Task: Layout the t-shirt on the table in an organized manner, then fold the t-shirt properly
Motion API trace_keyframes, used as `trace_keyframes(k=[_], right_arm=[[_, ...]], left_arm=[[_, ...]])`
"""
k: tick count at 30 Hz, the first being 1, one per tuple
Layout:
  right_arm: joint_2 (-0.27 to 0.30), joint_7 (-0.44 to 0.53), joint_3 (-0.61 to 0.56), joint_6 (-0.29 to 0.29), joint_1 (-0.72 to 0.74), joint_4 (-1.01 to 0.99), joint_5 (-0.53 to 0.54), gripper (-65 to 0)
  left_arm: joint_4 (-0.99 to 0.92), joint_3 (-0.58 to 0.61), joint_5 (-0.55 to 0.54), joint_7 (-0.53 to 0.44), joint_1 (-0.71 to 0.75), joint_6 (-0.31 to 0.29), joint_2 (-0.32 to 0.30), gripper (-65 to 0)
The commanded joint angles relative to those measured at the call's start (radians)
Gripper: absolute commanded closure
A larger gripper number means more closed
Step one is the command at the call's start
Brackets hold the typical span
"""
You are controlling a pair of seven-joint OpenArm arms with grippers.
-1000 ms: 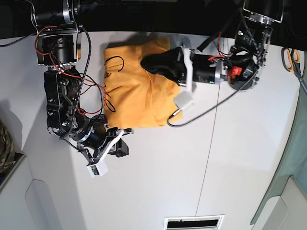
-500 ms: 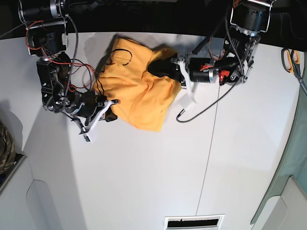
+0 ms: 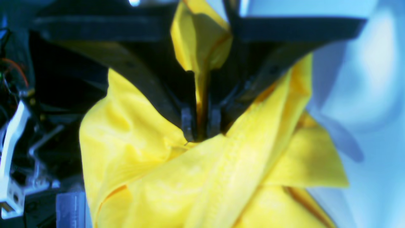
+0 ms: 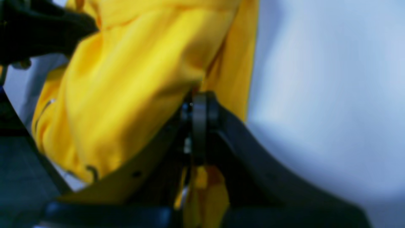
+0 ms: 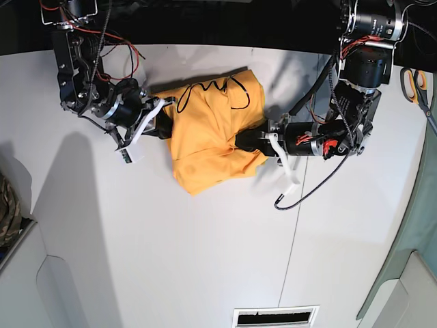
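The orange-yellow t-shirt (image 5: 208, 130) is bunched up near the far middle of the white table (image 5: 205, 260), its black scribble print facing up along the far edge. My left gripper (image 5: 244, 141) is at the shirt's right side and shut on a fold of it. In the left wrist view that left gripper (image 3: 200, 128) pinches yellow cloth (image 3: 177, 177) between its fingertips. My right gripper (image 5: 162, 127) grips the shirt's left edge. The right wrist view shows the right gripper (image 4: 198, 106) shut with cloth (image 4: 126, 79) draped over it and caught between the fingers.
Scissors (image 5: 416, 85) lie at the table's right edge. Camouflage fabric (image 5: 7, 208) sits off the left edge. A loose black cable (image 5: 304, 188) trails from the left arm. A vent slot (image 5: 276, 317) is at the near edge, and a thin seam line (image 5: 295, 225) crosses the table.
The right arm swung to the shirt's far-left edge. The left gripper moved nearer with its fold. The shirt turned, bunched tighter, and the print now faces up.
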Motion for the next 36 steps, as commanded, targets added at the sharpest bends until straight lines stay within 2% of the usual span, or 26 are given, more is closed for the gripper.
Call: trace_keyframes(k=[1,6,14,22,26,29,36], right_arm=[[-0.021,0.015,0.000,0.013,0.010,0.029,0.021,0.0],[-0.075,0.014,0.000,0.013,0.007,0.034,0.020,0.0],[-0.078,0.015,0.000,0.013,0.005,0.037,0.020,0.0],[-0.072,0.003,0.085,0.013,0.005,0.049,-0.002,0.0],[-0.048,-0.035,0.159,0.013,0.005,0.085,0.004,0.0],[-0.017,-0.084,0.191,0.013,0.005,0.121,0.033,0.0],[0.131,-0.185,0.201,0.013,-0.045,0.197,0.156,0.0]], left_arm=[[0.011,0.000,0.023,-0.021,-0.026,-0.002,-0.003,-6.9],[0.011,0.000,0.051,-0.042,-0.068,-0.002,-0.001,-6.9],[0.013,0.000,0.046,-0.026,-0.117,-0.002,-0.005,-6.9],[0.133,0.000,-0.126,0.115,-0.113,-0.002,-0.009,-6.9],[0.238,-0.001,-0.153,0.165,-0.076,-0.002,-0.027,-6.9],[0.312,-0.001,-0.185,0.168,-0.022,-0.002,-0.080,-6.9],[0.517,-0.004,-0.212,0.194,0.184,-0.002,-0.217,-6.9]])
